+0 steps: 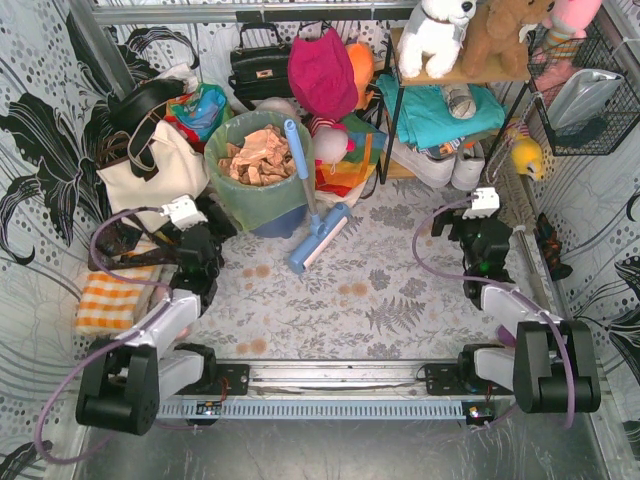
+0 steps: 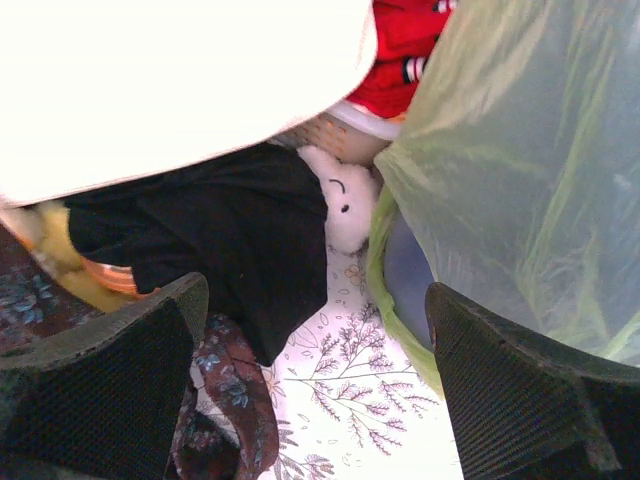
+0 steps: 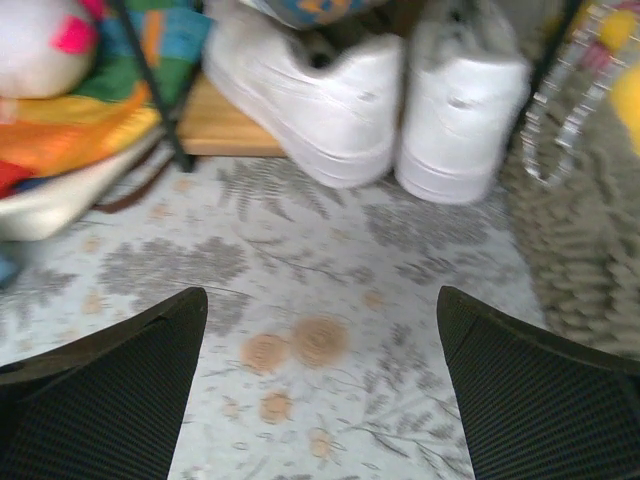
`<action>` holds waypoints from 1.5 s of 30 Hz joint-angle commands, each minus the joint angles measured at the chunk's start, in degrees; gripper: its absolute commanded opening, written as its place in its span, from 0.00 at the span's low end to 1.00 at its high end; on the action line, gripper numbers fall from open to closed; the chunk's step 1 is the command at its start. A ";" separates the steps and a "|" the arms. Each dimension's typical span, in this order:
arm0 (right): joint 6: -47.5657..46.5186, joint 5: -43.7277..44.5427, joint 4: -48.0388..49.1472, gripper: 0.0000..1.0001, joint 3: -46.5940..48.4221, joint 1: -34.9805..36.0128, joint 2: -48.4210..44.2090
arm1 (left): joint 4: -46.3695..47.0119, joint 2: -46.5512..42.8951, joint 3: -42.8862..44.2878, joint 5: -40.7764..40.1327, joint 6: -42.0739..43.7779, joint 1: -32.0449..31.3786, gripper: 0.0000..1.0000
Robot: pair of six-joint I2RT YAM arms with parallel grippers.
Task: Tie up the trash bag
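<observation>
Both jaws gaped, empty. My left gripper sat just beside the trash bag, open-mouthed at the back left; my right gripper hung over bare floral cloth near white shoes.

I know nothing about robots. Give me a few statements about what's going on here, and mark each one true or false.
1. The bag is already tied shut. False: its mouth is wide open, and tan scraps show inside.
2. The left end effector and the right end effector are both open and hold nothing. True.
3. A blue brush leans against the bag's rim. True.
4. The right end effector is touching the bag. False: it hangs over the patterned floor by a pair of white shoes, well away from the bag.
</observation>
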 commanded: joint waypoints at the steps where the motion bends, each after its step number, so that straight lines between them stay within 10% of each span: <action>1: 4.91 -18.23 -7.23 0.98 5.50 -0.06 -1.72 | -14.39 -6.73 4.09 -6.45 -6.58 -0.42 0.98; 13: 3.96 -30.02 -12.15 0.92 19.89 16.32 6.86 | -40.69 -17.95 20.80 -2.65 -6.64 -0.41 0.98; 45: 10.84 -20.72 18.52 0.68 28.22 33.77 37.63 | -39.69 -28.05 20.34 6.69 2.46 0.32 0.98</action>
